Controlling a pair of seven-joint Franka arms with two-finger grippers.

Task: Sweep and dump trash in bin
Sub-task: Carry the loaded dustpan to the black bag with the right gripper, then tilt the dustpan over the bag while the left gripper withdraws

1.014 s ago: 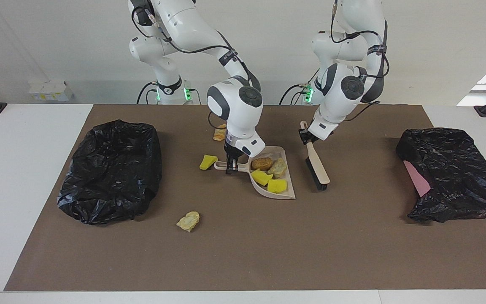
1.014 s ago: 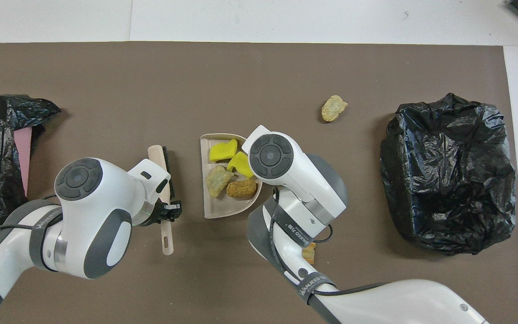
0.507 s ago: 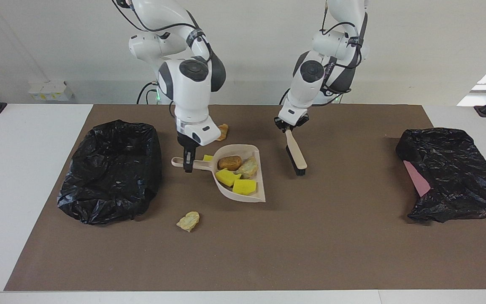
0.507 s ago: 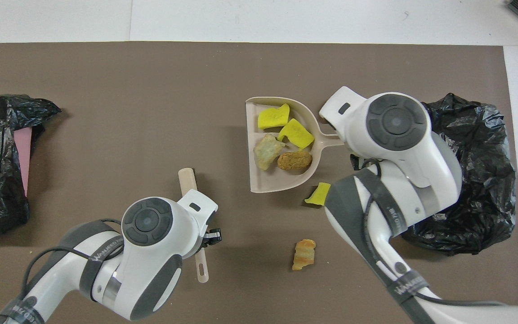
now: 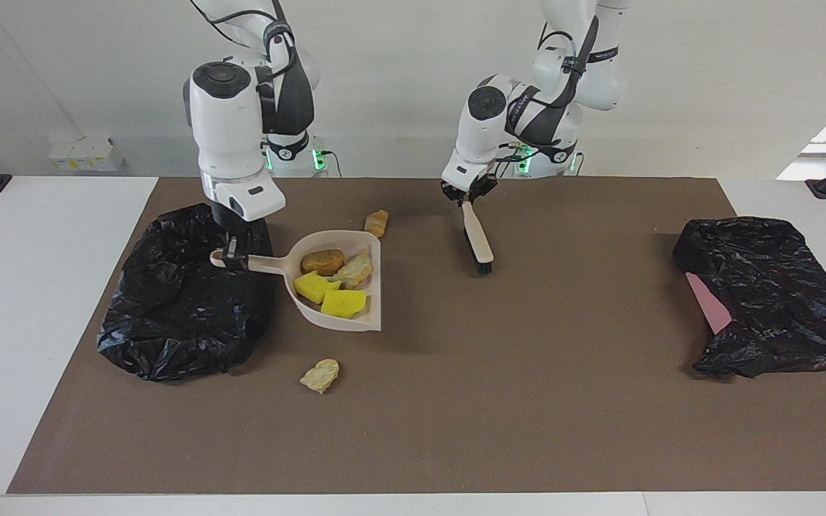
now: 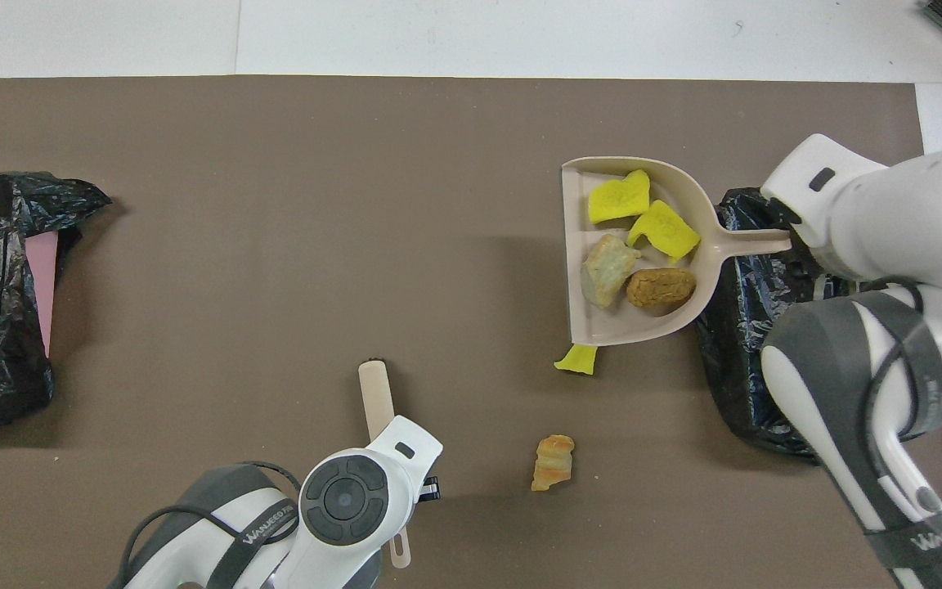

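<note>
Seven scraps of trash show: three yellow sponge chunks (image 6: 619, 199), (image 6: 665, 231), (image 6: 577, 359) and four tan or brown lumps (image 6: 607, 270), (image 6: 661, 288), (image 6: 553, 462), (image 5: 320, 375). Four of them lie in the one dustpan (image 6: 602, 327). There is one brush (image 5: 477, 242), and two black bin bags (image 5: 176, 301), (image 5: 771, 294) sit at the table's ends.

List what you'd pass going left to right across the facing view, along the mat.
Black bin bag → right pincer on the dustpan handle → dustpan holding four scraps → brush held by the left pincer → second black bag.
</note>
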